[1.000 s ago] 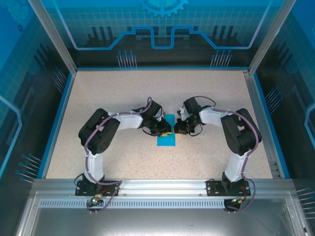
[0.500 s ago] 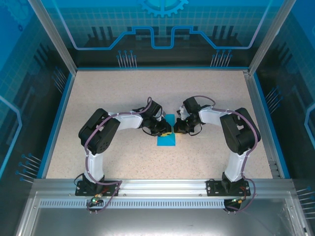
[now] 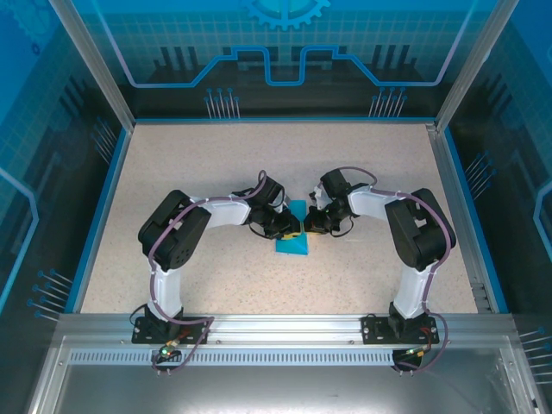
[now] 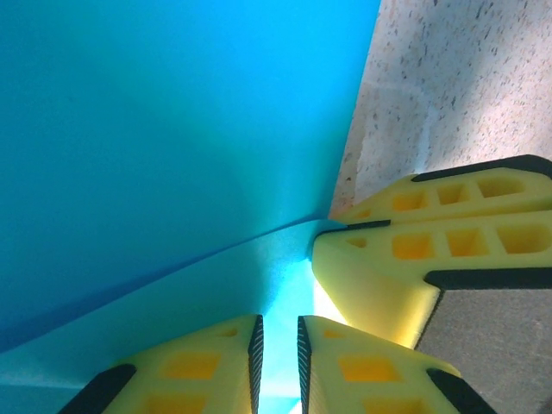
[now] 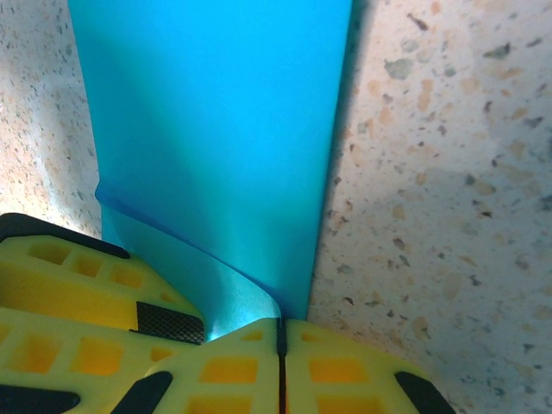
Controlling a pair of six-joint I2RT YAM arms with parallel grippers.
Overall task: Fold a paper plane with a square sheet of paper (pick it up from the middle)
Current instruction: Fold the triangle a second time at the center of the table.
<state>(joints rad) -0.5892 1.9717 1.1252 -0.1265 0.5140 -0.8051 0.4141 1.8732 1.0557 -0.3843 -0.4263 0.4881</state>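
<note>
Speckled beige tabletop [image 3: 216,164], both arms huddled together at the centre of the top view, right over the square sheet of paper [image 3: 291,245], which lay on the table just below the middle of that frame.

The left gripper [image 4: 280,336] had its jaws down to a thin slit with turquoise running into it, but I read that as not yet a pinch on the sheet. The right gripper [image 5: 279,326] had its jaws pressed fully together right where a lifted flap ended, which looked like a pinch on that edge.

My worries:
- Both grippers sat almost on top of each other. If the arms pulled in different directions, paper this thin would likely tear or crumple.
- Nothing pinned the rest of the sheet, so a tug could drag it across the table and land the crease crooked.
- The yellow fingertips were practically touching, so a bump could knock the right grip loose.

The paper itself was plain turquoise and matte, with clean straight edges. It read as a narrow strip from above. One layer curled up off the other, and a soft, unpressed fold line ran from lower left toward centre in the left wrist view. No plane shape yet, I'd say.
</note>
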